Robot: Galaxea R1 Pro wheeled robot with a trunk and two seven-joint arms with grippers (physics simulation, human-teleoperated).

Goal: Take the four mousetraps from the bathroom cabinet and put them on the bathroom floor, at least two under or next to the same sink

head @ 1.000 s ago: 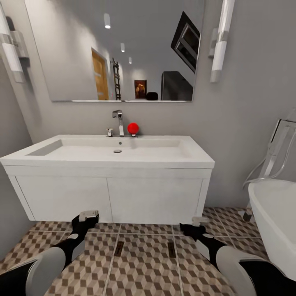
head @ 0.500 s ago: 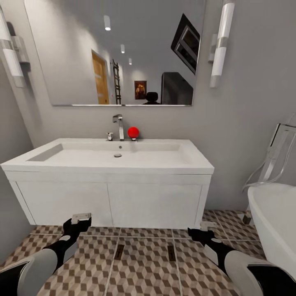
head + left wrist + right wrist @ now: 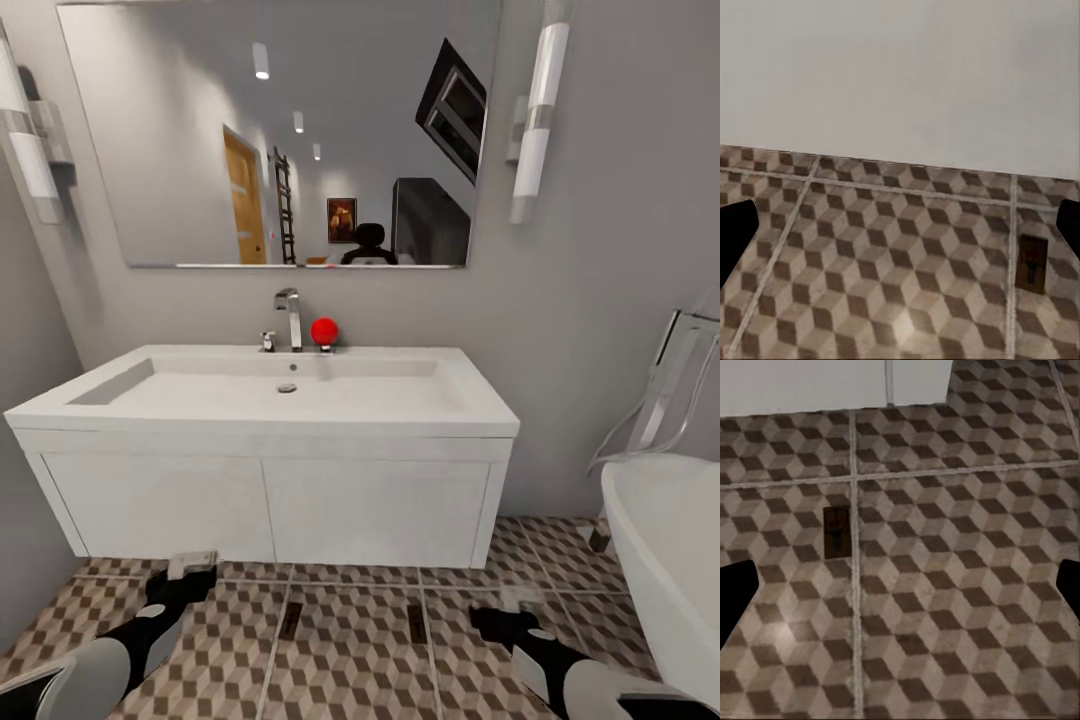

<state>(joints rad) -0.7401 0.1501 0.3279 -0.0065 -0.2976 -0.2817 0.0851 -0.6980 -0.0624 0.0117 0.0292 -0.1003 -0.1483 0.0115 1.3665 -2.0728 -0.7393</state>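
Observation:
Two mousetraps lie flat on the cube-patterned bathroom floor (image 3: 350, 660), in front of the sink (image 3: 270, 395): one mousetrap (image 3: 291, 620) on the left and another mousetrap (image 3: 417, 623) on the right. The left wrist view holds one mousetrap (image 3: 1032, 261), and the right wrist view one mousetrap (image 3: 836, 532). My left gripper (image 3: 190, 568) hovers low over the floor left of them, open and empty (image 3: 900, 232). Off to their right, my right gripper (image 3: 495, 622) is likewise open and empty (image 3: 900, 589).
Below the basin hangs a white cabinet (image 3: 270, 505) with two closed doors. A chrome tap (image 3: 290, 318) and a red ball (image 3: 324, 331) sit at the basin's back. A white bathtub (image 3: 665, 560) stands at the right, and a wall closes in at the left.
The whole picture has shifted: the sink sits lower and a dark head shape has risen in the mirror, so the camera moved. Both arms have dropped toward the picture's bottom edge.

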